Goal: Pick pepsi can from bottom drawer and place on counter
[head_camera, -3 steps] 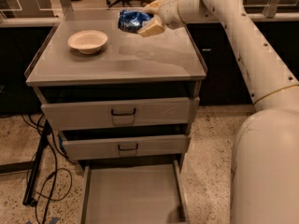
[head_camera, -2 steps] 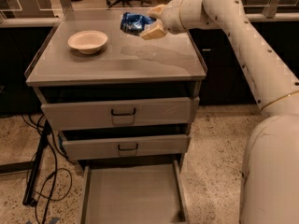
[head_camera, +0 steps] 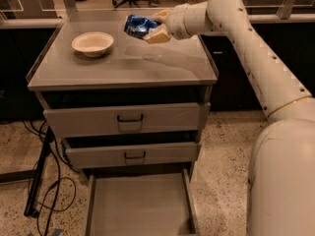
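Note:
The pepsi can (head_camera: 138, 25), blue with white markings, is held in my gripper (head_camera: 156, 26) just above the back middle of the counter (head_camera: 147, 68). The gripper's tan fingers (head_camera: 158, 34) sit above and below the can's right end and are shut on it. The can does not touch the counter. The arm reaches in from the right. The bottom drawer (head_camera: 140, 205) is pulled out at the foot of the cabinet and its flat floor shows nothing in it.
A cream bowl (head_camera: 92, 43) stands on the counter's left back part. The two upper drawers (head_camera: 129, 119) with black handles are pushed in. Black cables (head_camera: 44, 181) lie on the speckled floor to the left. My own white base (head_camera: 285, 181) fills the right side.
The gripper with the can has stayed over the back of the counter, shifting only slightly left. The bowl and the drawers have not moved.

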Motion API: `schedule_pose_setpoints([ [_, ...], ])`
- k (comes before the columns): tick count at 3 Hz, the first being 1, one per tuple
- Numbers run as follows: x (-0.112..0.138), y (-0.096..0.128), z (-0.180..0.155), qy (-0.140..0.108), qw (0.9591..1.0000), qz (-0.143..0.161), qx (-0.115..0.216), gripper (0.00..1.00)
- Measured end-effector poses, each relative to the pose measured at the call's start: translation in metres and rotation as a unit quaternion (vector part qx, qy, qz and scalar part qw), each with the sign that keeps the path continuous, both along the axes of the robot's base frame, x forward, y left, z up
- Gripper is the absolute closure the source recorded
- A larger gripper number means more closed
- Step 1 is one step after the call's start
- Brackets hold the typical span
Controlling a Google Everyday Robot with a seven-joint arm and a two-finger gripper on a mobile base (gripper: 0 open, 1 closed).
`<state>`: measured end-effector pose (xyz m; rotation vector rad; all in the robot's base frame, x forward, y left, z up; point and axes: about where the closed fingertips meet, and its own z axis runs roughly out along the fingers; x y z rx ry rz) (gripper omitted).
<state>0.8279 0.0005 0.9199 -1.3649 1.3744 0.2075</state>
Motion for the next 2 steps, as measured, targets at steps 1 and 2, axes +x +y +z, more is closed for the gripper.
schedule_pose_setpoints([
  [1,0.0108,0.0027,-0.0182,0.027,0.9994,-0.003,-0.021,1.00],
  [2,0.0102,0.0043,-0.0183,0.027,0.9994,-0.001,-0.023,1.00],
])
